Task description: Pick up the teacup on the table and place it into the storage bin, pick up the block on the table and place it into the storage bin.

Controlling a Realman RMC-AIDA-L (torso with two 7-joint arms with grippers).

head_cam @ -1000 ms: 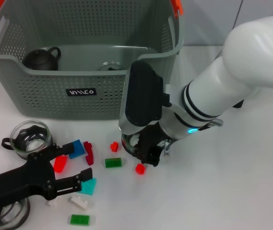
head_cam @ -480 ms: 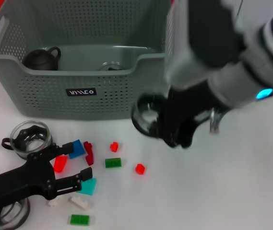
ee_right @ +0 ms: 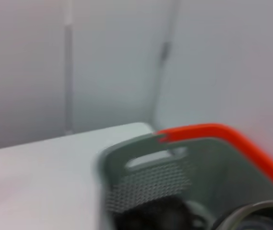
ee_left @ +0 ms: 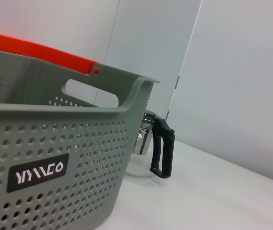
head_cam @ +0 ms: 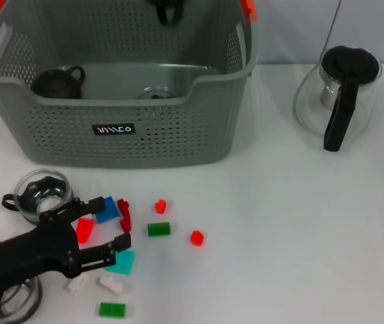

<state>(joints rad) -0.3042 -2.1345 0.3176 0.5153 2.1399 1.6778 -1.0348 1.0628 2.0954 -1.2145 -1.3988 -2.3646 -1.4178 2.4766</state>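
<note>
R gripper (head_cam: 167, 9) lifted above storage bin (head_cam: 131, 135), grip unclear; L gripper (head_cam: 104, 233) wide open.

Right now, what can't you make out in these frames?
- Right pincer: head view's top edge cuts it off; open or shut, holding anything, unknown.
- Right wrist view: blurred; the glass rim at the edge can't be identified.
- Storage bin floor: front wall hides most; only a dark teapot and a glass piece show.
- Left pincer: open over the blocks.

You see a grey-green perforated storage bin (head_cam: 144, 135) with orange handle clips (head_cam: 247, 8) and a black, white-lettered label (head_cam: 114, 129), above red, green, blue and white blocks (head_cam: 158, 229) on white table (head_cam: 299, 236)
</note>
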